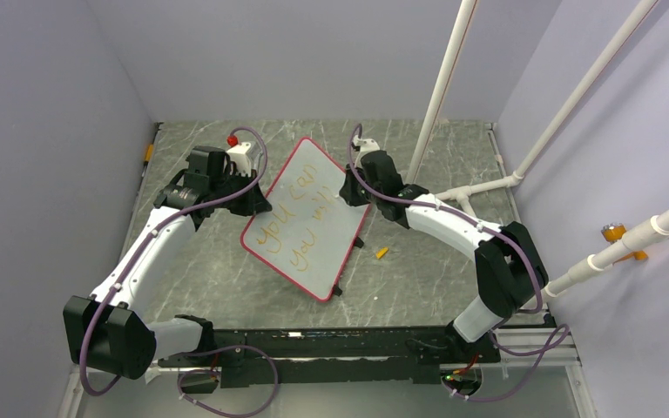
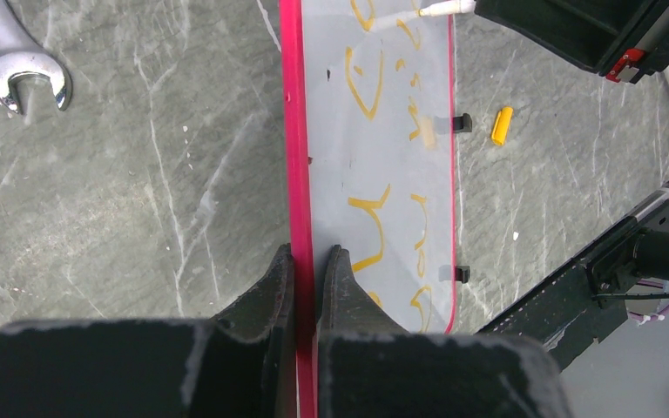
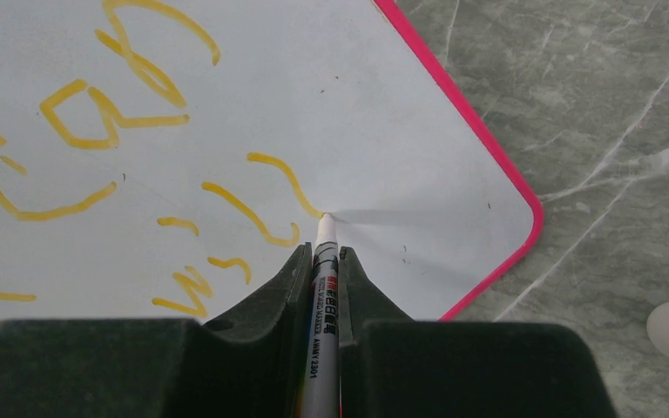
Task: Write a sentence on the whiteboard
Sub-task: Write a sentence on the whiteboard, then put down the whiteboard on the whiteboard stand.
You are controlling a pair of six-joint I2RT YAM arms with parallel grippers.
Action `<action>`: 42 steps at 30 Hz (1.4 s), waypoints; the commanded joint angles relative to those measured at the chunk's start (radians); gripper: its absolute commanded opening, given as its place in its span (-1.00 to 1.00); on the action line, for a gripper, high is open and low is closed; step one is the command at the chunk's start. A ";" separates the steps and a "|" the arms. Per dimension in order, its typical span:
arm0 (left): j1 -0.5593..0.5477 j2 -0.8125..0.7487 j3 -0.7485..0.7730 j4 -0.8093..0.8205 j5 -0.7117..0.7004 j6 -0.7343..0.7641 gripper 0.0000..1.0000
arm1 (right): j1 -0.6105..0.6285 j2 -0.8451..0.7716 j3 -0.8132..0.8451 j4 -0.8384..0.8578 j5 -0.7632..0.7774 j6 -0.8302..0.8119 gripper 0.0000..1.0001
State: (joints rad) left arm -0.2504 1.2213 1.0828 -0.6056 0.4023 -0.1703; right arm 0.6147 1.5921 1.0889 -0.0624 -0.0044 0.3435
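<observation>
the whiteboard (image 1: 312,174) lies askew in the middle of the table (image 1: 226,287), between our two arms. our left gripper (image 2: 307,254) is pinched narrow on its red frame at the left edge, one finger on each face of the rim. our right gripper (image 3: 322,251) is closed on the marker (image 3: 326,287), whose white tip touches the board at the end of an orange stroke, not far from a rounded corner. the sentence (image 1: 300,228) runs in two orange lines, and we judge it nearly finished, with this stroke among the last letters. to do it well we want light, even pressure: the board is braced at one edge only, so a hard push could rock it or slip it in the left clamp. we should draw the stroke in one smooth pull and lift clean at its end so no tail smears. we should also mind the frame nearby, since little white is left on that side. the yellow cap (image 1: 381,253) lies on the table just off the board's right edge, out of our way
</observation>
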 commanded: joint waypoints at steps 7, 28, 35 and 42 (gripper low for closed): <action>-0.005 -0.016 0.001 0.024 -0.127 0.114 -1.00 | -0.004 0.032 0.094 -0.042 0.002 -0.033 -1.00; -0.005 -0.016 0.001 0.023 -0.128 0.114 -1.00 | -0.004 -0.122 0.209 -0.166 0.079 -0.057 -1.00; -0.006 -0.021 0.004 0.019 -0.125 0.116 -1.00 | -0.003 -0.259 0.222 -0.238 0.084 -0.047 -1.00; -0.007 -0.028 0.003 0.014 -0.134 0.114 -1.00 | -0.004 -0.383 0.171 -0.284 0.072 -0.024 -1.00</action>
State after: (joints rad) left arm -0.2531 1.2171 1.0828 -0.5953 0.4019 -0.1696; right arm 0.6113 1.2644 1.2739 -0.3073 0.0620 0.2996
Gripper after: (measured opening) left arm 0.088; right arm 0.132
